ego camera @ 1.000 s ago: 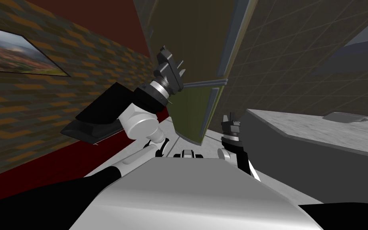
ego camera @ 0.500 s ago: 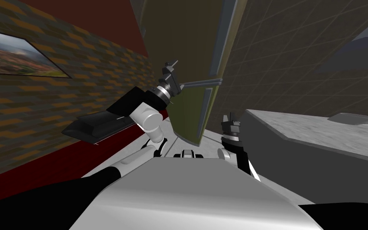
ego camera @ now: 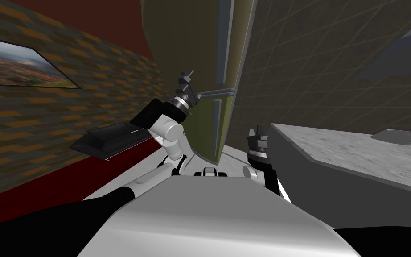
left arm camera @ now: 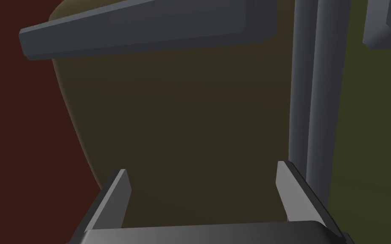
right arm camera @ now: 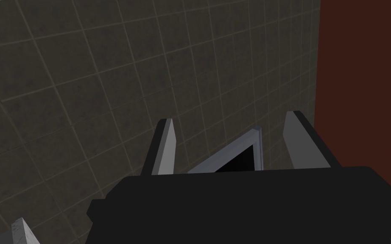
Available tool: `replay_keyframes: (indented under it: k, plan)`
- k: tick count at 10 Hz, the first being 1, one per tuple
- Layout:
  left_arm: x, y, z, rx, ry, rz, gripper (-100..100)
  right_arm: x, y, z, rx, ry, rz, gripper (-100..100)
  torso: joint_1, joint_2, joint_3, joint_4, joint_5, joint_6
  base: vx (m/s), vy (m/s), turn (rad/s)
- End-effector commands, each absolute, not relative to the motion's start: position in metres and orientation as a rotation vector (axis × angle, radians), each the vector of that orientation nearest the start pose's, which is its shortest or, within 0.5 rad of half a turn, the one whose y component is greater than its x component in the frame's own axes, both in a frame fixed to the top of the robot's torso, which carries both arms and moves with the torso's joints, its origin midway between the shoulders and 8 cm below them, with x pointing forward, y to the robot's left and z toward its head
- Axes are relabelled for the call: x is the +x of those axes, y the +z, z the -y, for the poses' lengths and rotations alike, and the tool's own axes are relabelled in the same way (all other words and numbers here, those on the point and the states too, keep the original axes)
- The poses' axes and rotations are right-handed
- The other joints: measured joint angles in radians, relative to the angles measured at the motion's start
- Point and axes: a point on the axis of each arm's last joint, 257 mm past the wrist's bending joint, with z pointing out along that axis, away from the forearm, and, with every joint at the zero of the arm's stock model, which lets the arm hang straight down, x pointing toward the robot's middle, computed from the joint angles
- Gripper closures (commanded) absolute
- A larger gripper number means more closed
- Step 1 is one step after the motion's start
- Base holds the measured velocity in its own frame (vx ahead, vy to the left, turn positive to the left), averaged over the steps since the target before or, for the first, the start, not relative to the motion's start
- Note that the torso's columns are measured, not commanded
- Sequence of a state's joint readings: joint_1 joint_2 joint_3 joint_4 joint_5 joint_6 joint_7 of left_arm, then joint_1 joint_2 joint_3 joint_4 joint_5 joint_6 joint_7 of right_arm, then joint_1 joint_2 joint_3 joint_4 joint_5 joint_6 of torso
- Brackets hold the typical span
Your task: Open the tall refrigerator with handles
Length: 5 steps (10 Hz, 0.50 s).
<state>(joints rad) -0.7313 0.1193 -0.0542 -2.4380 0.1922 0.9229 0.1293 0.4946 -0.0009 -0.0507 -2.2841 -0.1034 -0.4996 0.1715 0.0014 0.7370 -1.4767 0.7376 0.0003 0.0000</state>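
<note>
The tall olive-green refrigerator (ego camera: pixel 187 40) rises ahead of me, with a grey upper handle (ego camera: pixel 223 44) and a lower handle (ego camera: pixel 216 125) near its right edge. My left gripper (ego camera: pixel 190 73) is raised against the upper door, beside the grey seam between the doors. In the left wrist view the left gripper (left arm camera: pixel 201 169) stands open close before the olive door (left arm camera: pixel 182 118), nothing between its fingers; a grey handle bar (left arm camera: pixel 139 31) lies beyond them and a grey strip (left arm camera: pixel 313 93) runs beside one finger. My right gripper (ego camera: pixel 257 130) hangs low by the counter, open and empty (right arm camera: pixel 230 118).
A grey counter (ego camera: pixel 356 151) stands at my right with a flat grey thing (ego camera: pixel 405 136) on it. A dark shelf-like block (ego camera: pixel 106 138) juts from the patterned wall on the left. A tiled wall (ego camera: pixel 311 67) stands to the right of the refrigerator.
My left gripper has opened wide and the hand has moved farther from my head toward the refrigerator door. My view has turned, so the refrigerator sits more to the left. The right arm has stayed put.
</note>
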Motion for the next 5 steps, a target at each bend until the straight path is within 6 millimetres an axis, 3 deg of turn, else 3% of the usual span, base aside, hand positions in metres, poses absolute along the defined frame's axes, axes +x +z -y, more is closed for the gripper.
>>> replay_keyframes:
  k: [1, 4, 5]
  plan:
    - [0.426, 0.275, -0.067, -0.546, -1.744, -1.014, -100, 0.338, 0.029, 0.308, 0.646, 1.160, -0.585, 0, 0.000, 0.001, 0.001, 0.001, 0.000, 0.000, 0.041, -0.262, 0.037]
    - [0.429, 0.278, -0.078, -0.548, -1.707, -0.973, -100, 0.338, 0.029, 0.308, 0.646, 1.160, -0.585, 0, -0.001, 0.000, 0.000, 0.000, 0.000, 0.000, 0.056, -0.253, 0.040]
    - [0.429, 0.277, -0.076, -0.549, -1.714, -0.981, -100, 0.338, 0.029, 0.308, 0.646, 1.160, -0.585, 0, -0.003, 0.002, 0.001, 0.001, -0.001, 0.000, 0.013, -0.124, 0.039]
